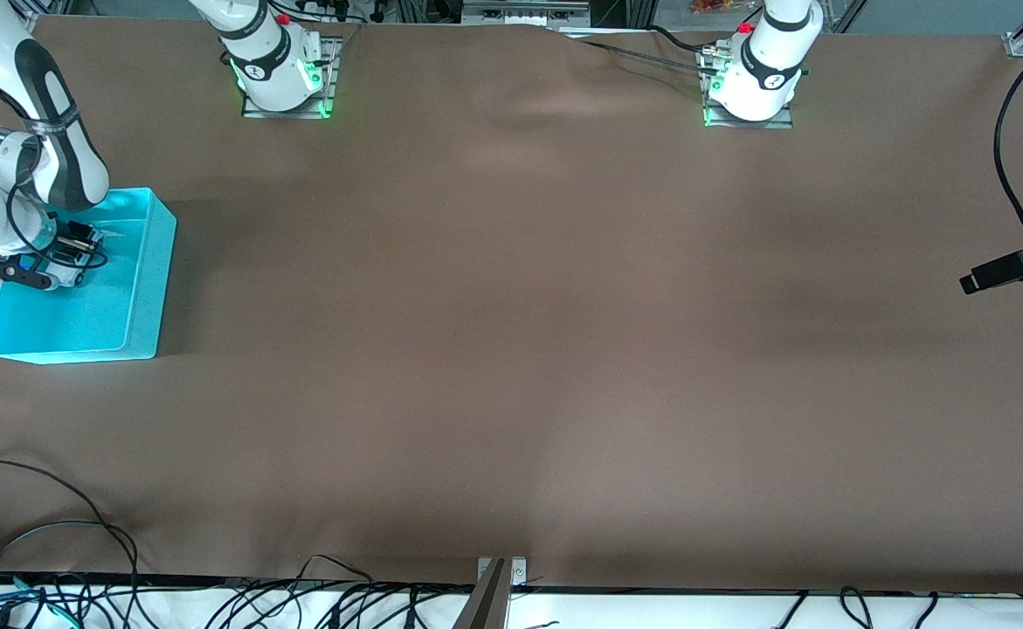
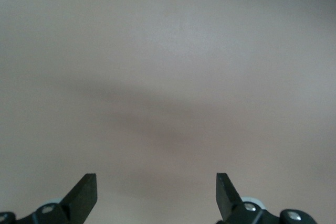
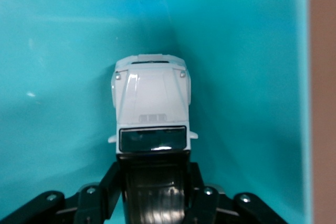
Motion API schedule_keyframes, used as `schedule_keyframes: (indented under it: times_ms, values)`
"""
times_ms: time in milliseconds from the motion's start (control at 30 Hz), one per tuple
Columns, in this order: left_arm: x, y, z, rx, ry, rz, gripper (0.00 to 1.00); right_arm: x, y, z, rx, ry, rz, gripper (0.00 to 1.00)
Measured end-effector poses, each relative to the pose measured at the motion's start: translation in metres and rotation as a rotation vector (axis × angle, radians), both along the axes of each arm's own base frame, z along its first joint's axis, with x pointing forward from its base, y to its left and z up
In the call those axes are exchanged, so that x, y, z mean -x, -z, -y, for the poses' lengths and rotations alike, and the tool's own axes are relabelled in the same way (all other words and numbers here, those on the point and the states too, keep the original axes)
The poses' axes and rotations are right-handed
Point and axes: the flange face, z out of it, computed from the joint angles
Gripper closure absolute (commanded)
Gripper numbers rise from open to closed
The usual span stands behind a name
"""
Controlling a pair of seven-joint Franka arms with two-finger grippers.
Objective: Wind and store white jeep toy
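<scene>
- Right gripper (image 3: 155, 179) fingers (image 3: 113, 182) clamped on the black roof of the white jeep toy (image 3: 152, 103), one finger on each side, bonnet and windscreen pointing away from the wrist.
- Held inside the turquoise bin (image 3: 236, 77), the toy framed by the bin's floor and walls; contact with the floor impossible to tell.
- Seen from the front, right gripper (image 1: 74, 245) lowered into the turquoise bin (image 1: 140, 297), wrist and forearm covering the end of the bin nearest the robots' bases; toy itself partly hidden there by the hand.
- Bin standing on the brown worktop (image 1: 511, 349) at the right arm's end, resting flat, open side up.
- Left gripper (image 2: 156, 192) fingers (image 2: 84, 192) spread wide apart, holding nothing, over bare brown worktop (image 2: 168, 77).
- Left arm waiting at its own end of the worktop, only its base and a dark part at the edge showing in the front view.
- Loose black cables (image 1: 57, 559) trailing along the worktop edge nearest the front camera.
</scene>
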Motion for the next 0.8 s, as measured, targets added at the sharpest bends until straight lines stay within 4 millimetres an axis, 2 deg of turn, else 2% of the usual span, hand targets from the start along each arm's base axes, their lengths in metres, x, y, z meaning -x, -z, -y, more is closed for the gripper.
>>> schedule_keyframes:
  times_ms: [33, 100, 200, 367, 667, 801]
  values:
    - [0.0, 0.0, 0.0, 0.0, 0.0, 0.0, 0.0, -0.003, 0.003, -0.006, 0.0, 0.006, 0.003, 0.2]
    - [0.0, 0.0, 0.0, 0.0, 0.0, 0.0, 0.0, -0.007, 0.008, -0.017, -0.002, 0.012, 0.007, 0.0]
    - [0.0, 0.0, 0.0, 0.0, 0.0, 0.0, 0.0, -0.011, 0.015, -0.026, -0.004, 0.015, 0.012, 0.0]
    - [0.0, 0.0, 0.0, 0.0, 0.0, 0.0, 0.0, -0.015, 0.011, -0.028, -0.003, 0.01, 0.03, 0.0]
    - [0.0, 0.0, 0.0, 0.0, 0.0, 0.0, 0.0, -0.03, -0.009, -0.042, -0.006, -0.02, 0.076, 0.0]
    - [0.0, 0.0, 0.0, 0.0, 0.0, 0.0, 0.0, -0.034, -0.026, -0.044, -0.002, -0.023, 0.094, 0.0]
